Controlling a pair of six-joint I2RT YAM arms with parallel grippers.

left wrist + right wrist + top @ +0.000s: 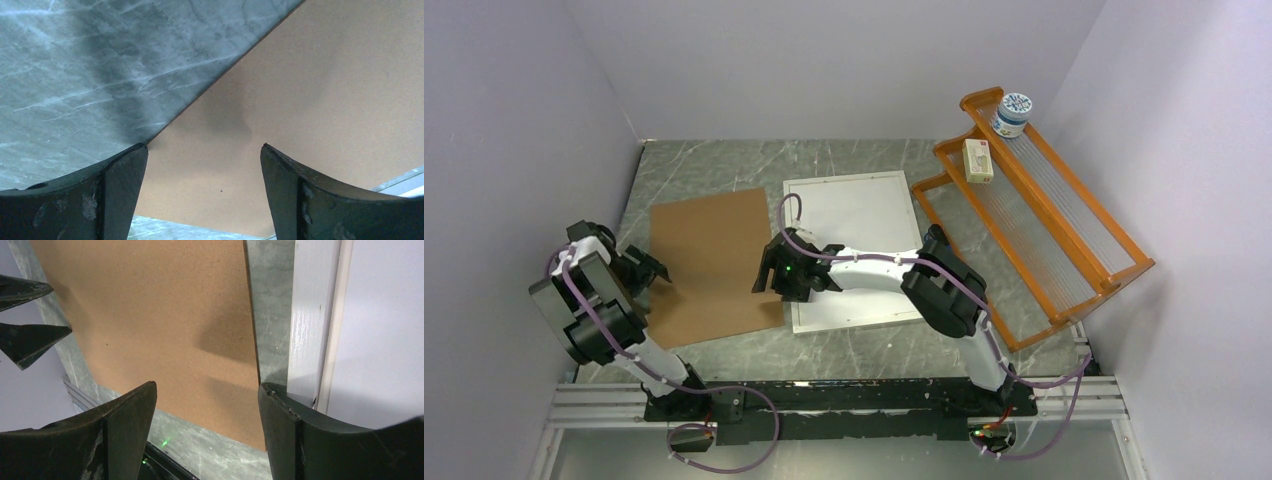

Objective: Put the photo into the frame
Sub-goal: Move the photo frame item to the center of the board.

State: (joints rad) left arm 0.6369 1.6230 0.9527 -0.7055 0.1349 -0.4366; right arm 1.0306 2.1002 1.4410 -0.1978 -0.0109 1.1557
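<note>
The frame (pixel 793 262), with a thin silvery-white rim, lies flat at the table's middle. A plain white sheet (pixel 854 225) fills it, looking like the photo's white back; no printed side shows. The right wrist view shows the rim (pixel 309 315) and the sheet (pixel 385 315). My right gripper (pixel 764 278) is open and empty, low over the gap between the frame's near left corner and the brown backing board (pixel 709 262); it also shows in its own view (pixel 207 386). My left gripper (pixel 652 268) is open and empty over the board's left edge (pixel 203 146).
An orange wooden rack (pixel 1044 210) stands at the right, holding a white jar with a blue lid (pixel 1012 113) and a small box (pixel 977 160). The backing board (pixel 150 315) lies flat left of the frame. Grey walls close in the table on three sides.
</note>
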